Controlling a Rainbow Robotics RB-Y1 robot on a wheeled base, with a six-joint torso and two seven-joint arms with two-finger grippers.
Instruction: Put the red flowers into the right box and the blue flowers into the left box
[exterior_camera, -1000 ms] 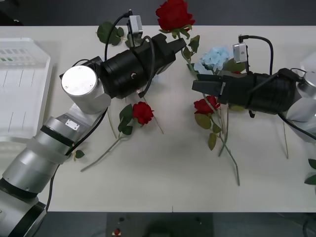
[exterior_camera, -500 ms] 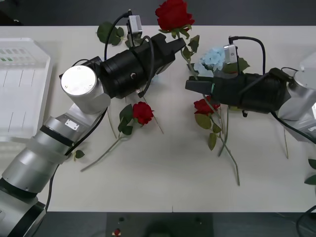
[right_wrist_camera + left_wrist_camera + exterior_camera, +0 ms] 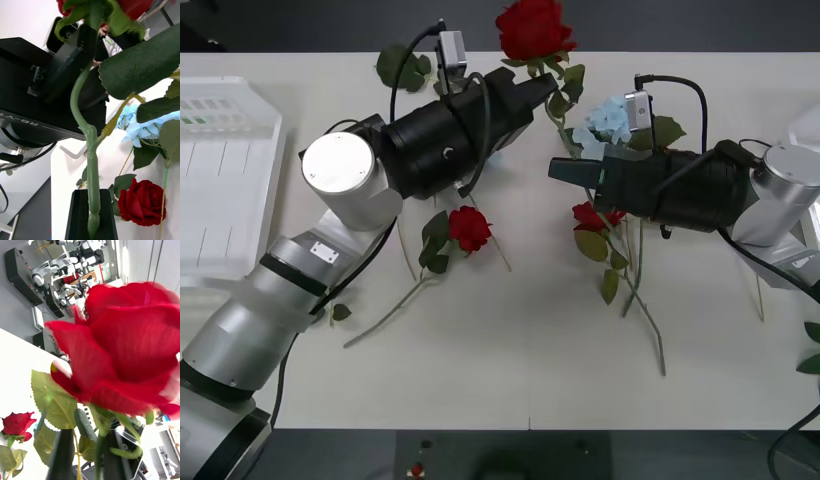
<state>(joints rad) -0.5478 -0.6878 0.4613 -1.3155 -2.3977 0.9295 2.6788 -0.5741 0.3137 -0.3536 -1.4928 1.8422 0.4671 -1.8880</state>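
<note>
Table (image 3: 510, 370): white, flowers scattered across it.

Left gripper (image 3: 542, 92): far centre, black fingers opening around the stem just below a red rose (image 3: 533, 26) whose bloom stands at the table's far edge; in the left wrist view that bloom (image 3: 123, 348) sits directly above the fingers.

Right gripper (image 3: 565, 170): right of centre, pointing left, fingers pressed together on the same rose's green stem (image 3: 91, 176) lower down.

Second red rose (image 3: 470, 227): lying near centre, below the left arm.

Third red rose (image 3: 592, 216): lying partly under the right gripper.

Blue flowers (image 3: 605, 118): pale cluster on the table just beyond the right gripper.

Left box (image 3: 225, 180): ribbed white crate, far left.

Right box (image 3: 806, 128): white edge at the far right.
</note>
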